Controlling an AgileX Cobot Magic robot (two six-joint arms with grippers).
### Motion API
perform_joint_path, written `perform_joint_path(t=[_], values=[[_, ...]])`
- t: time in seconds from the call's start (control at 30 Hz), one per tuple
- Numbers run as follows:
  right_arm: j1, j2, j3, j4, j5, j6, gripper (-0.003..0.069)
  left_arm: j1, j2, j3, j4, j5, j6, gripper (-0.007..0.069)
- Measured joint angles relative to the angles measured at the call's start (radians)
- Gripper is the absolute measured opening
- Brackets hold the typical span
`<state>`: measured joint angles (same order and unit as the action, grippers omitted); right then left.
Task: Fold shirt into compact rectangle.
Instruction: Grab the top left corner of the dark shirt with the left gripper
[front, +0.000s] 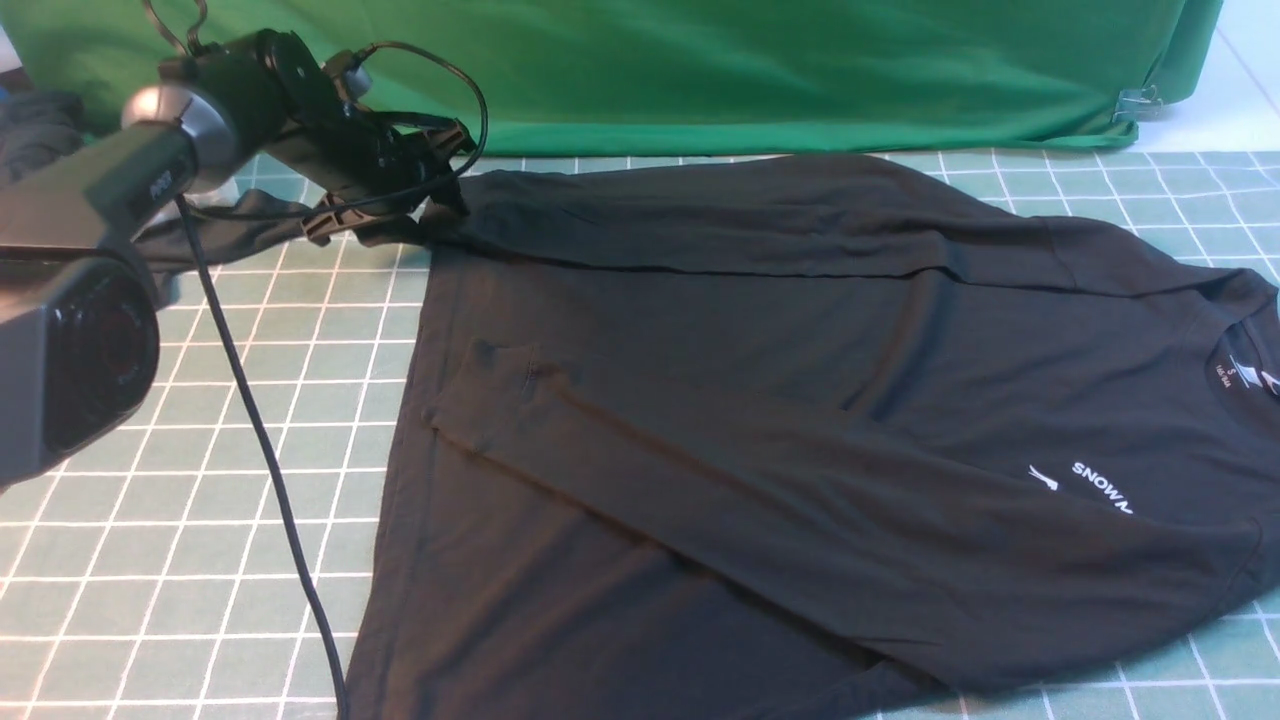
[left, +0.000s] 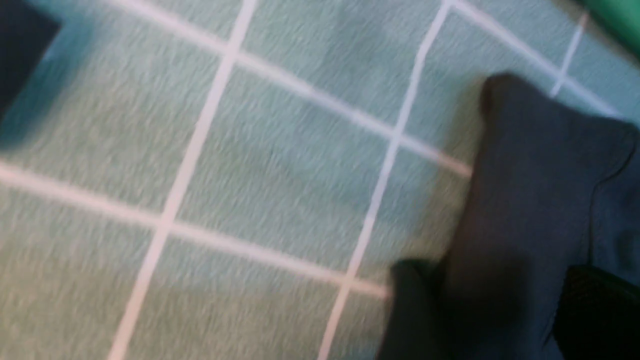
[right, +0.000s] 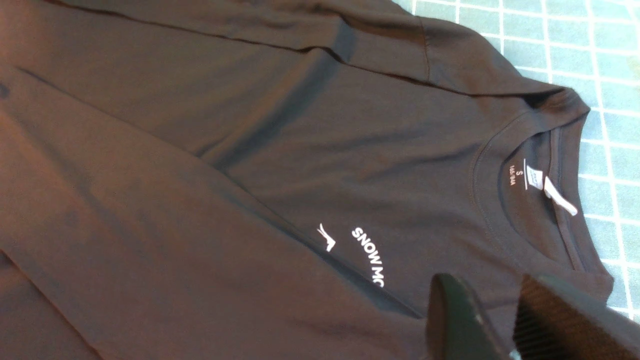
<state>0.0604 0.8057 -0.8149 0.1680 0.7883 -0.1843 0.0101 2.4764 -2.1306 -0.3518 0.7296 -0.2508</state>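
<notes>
Black shirt (front: 800, 400) on green gridded mat (front: 150, 520)

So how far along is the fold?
Done: the near sleeve lies folded across the shirt. In hand: the left gripper has its jaws open around the end of the far sleeve. Left: the body is not yet folded, hem to collar laid out full length; the right gripper hovers open near the chest print, holding nothing.

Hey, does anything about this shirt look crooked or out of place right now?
Yes. On the shirt, the near sleeve crosses the body at a slant rather than square.
</notes>
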Motion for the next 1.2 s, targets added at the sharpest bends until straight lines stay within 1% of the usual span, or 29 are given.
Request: perform_joint_path(t=[0.1, 0.13, 0.2, 0.23, 0.27, 0.3, 0.33, 0.37, 0.5, 0.53, 0.77, 0.9, 1.03, 1.2], values=[[0.000, 0.000, 0.000, 0.000, 0.000, 0.000, 0.0186, 0.000, 0.000, 0.000, -0.003, -0.002, 0.005, 0.0324], [0.000, 0.000, 0.000, 0.000, -0.003, 0.003, 0.0186, 0.000, 0.000, 0.000, -0.014, 0.009, 0.008, 0.0282], [0.000, 0.000, 0.000, 0.000, -0.007, 0.004, 0.0186, 0.000, 0.001, 0.000, -0.024, 0.013, 0.011, 0.0236], [0.000, 0.000, 0.000, 0.000, -0.019, 0.009, 0.0186, 0.000, 0.001, 0.000, -0.044, 0.015, 0.017, 0.0147], [0.000, 0.000, 0.000, 0.000, -0.026, 0.013, 0.0186, 0.000, 0.001, 0.000, -0.057, 0.015, 0.024, 0.0096], [0.000, 0.000, 0.000, 0.000, -0.028, 0.013, 0.0186, 0.000, 0.001, 0.000, -0.059, 0.015, 0.024, 0.0087], [0.000, 0.000, 0.000, 0.000, -0.035, 0.016, 0.0186, 0.000, 0.000, 0.000, -0.075, 0.016, 0.038, 0.0045], [0.000, 0.000, 0.000, 0.000, -0.040, 0.017, 0.0187, 0.000, -0.005, 0.000, -0.079, 0.023, 0.050, 0.0030], [0.000, 0.000, 0.000, 0.000, -0.051, 0.019, 0.0188, 0.000, -0.059, 0.000, -0.087, 0.101, 0.054, 0.0022], [0.000, 0.000, 0.000, 0.000, -0.052, 0.019, 0.0188, 0.000, -0.063, 0.000, -0.087, 0.101, 0.054, 0.0022], [0.000, 0.000, 0.000, 0.000, -0.052, 0.030, 0.0188, -0.001, -0.238, 0.000, -0.087, 0.228, 0.057, 0.0022], [0.000, 0.000, 0.000, 0.000, -0.052, 0.031, 0.0188, -0.001, -0.283, -0.001, -0.051, 0.287, 0.062, 0.0022], [0.000, 0.000, 0.000, 0.000, -0.051, 0.032, 0.0188, -0.001, -0.255, -0.001, 0.003, 0.271, 0.062, 0.0022], [0.000, 0.000, 0.000, 0.000, -0.051, 0.034, 0.0188, -0.001, -0.164, -0.001, 0.031, 0.209, 0.064, 0.0022]])
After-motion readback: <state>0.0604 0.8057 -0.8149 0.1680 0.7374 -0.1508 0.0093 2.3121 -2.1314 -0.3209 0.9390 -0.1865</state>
